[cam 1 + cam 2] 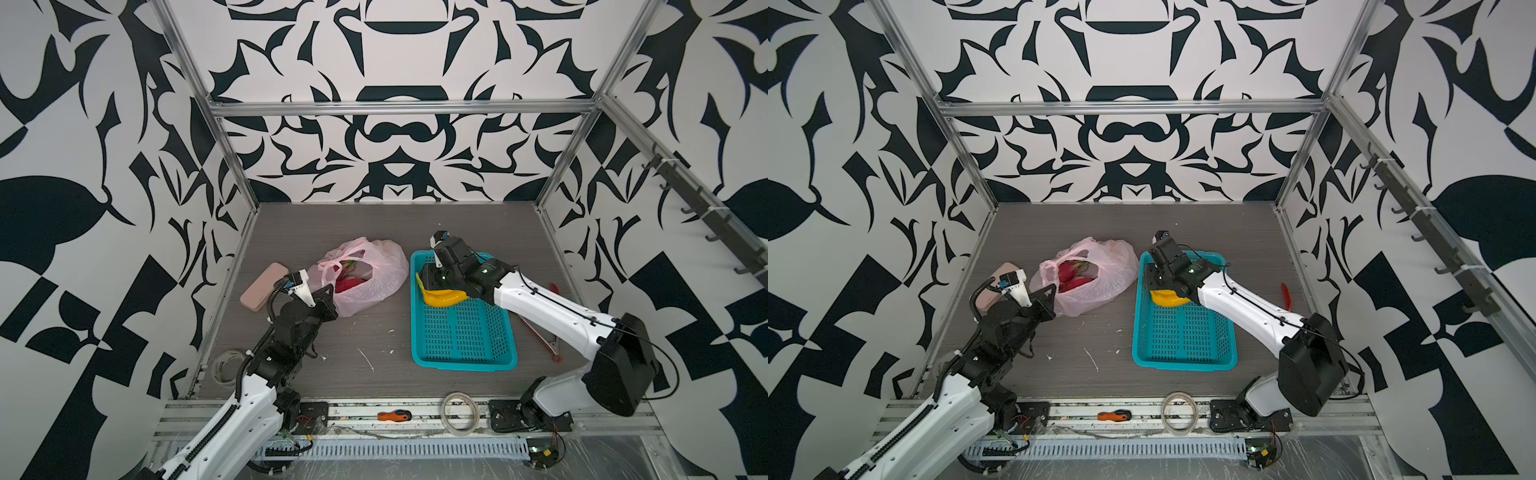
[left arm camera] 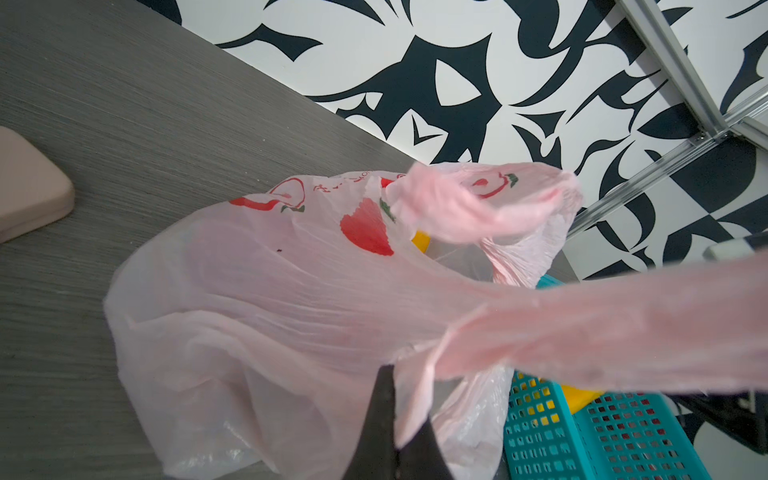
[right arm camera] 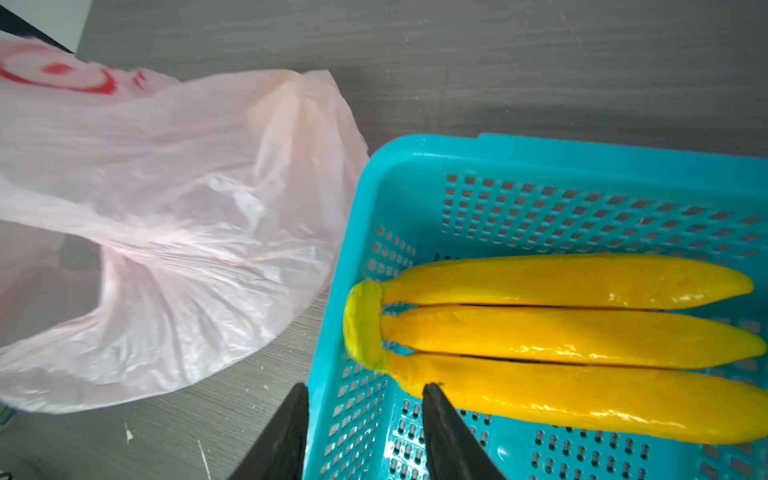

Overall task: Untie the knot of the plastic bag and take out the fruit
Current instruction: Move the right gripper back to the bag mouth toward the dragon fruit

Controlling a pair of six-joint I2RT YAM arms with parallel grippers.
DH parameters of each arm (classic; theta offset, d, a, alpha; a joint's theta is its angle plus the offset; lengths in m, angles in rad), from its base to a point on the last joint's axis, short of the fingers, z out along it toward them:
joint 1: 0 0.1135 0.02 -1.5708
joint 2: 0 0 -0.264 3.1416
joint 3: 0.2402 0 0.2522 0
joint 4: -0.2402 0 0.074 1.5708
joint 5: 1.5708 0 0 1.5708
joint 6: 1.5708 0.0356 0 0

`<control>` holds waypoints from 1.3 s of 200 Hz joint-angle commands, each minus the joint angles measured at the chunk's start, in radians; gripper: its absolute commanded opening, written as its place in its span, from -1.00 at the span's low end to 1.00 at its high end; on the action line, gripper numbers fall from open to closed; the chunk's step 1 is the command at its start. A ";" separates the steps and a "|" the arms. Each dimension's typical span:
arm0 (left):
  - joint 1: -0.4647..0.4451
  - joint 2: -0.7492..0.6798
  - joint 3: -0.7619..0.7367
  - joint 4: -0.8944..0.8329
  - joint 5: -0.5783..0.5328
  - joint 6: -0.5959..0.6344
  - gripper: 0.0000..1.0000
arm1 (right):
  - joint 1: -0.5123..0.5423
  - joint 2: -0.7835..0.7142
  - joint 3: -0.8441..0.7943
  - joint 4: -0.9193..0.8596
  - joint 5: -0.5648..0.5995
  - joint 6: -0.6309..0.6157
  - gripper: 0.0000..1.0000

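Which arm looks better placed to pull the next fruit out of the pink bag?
Probably the right: the right claw is open and empty over the banana bunch in the basket. The left claw is shut on the plastic bag, holding its mouth open, dragon fruit visible inside.

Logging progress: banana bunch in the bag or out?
Out. The banana bunch lies inside the teal basket, beside the pink bag; right gripper open near its stem.

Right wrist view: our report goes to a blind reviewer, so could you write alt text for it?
A yellow banana bunch of three lies in a teal basket, with the right gripper open near its stem end, jaws straddling the basket wall. A crumpled pink plastic bag lies beside the basket on the grey table.
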 commanded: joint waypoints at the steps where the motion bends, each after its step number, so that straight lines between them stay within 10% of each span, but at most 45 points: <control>1: 0.002 -0.007 -0.020 0.009 0.017 -0.014 -1.00 | 0.042 -0.045 0.071 -0.006 0.049 -0.036 -0.06; 85: 0.002 -0.054 -0.077 0.002 0.036 -0.055 -1.00 | 0.326 0.187 0.293 0.145 0.062 -0.073 -0.31; 200: 0.002 -0.076 -0.179 0.035 0.069 -0.154 -1.00 | 0.346 0.529 0.408 0.236 0.028 0.041 -0.46; 260: 0.002 -0.081 -0.190 0.032 0.075 -0.157 -1.00 | 0.348 0.541 0.464 0.175 0.102 0.067 -0.17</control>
